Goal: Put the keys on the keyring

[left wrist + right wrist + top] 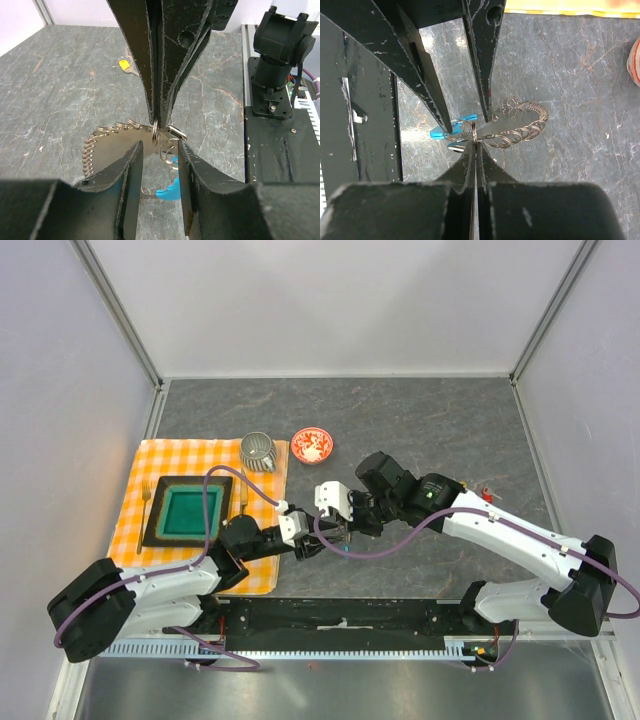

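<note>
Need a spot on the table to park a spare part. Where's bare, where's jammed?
Bare: the strip between the back wall and the metal cup and red bowl; also the far right corner beyond the right arm. Crowded: centre, where left pincer and right pincer meet on the keyring.

On the grey, white-veined table [420, 420], an orange-and-white checked cloth [170, 455] at nine o'clock carries a green plate [195, 481] with a black rim, a red bowl [312, 445] patterned in white sits toward twelve, and the silver keyring [120, 126] bears a bright blue tag [167, 192] far from a yellow-headed key [124, 64].
</note>
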Controlling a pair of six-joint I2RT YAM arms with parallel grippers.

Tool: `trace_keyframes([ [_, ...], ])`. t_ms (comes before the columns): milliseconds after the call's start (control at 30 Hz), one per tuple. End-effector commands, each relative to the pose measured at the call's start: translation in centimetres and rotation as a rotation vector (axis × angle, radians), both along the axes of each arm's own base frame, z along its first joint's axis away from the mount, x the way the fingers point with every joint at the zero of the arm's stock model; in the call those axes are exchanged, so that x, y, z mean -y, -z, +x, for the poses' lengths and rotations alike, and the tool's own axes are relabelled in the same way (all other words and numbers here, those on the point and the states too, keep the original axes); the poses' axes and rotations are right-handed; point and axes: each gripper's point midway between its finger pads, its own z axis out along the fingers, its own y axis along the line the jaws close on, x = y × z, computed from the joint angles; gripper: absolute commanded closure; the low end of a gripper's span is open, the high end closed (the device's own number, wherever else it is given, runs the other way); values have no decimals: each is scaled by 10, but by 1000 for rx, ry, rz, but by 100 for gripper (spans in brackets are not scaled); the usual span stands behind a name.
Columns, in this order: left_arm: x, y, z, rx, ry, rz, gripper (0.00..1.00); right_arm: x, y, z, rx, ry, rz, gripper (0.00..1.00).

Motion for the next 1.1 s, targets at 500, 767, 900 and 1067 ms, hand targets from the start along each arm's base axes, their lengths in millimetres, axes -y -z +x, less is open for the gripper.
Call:
trace_keyframes([
  [500,7,-42,-8,69,63,-109,65,-14,-5,-10,-5,-85,58,100],
  [767,3,-45,-9,78,55,-124,76,-17,-4,-11,-13,-96,68,100],
  [900,6,-36,-10,60,71,-91,84,-17,-4,-11,-12,-96,70,100],
  [1067,10,-30,-12,48,95,-64,83,-16,-6,-11,-9,-93,72,100],
])
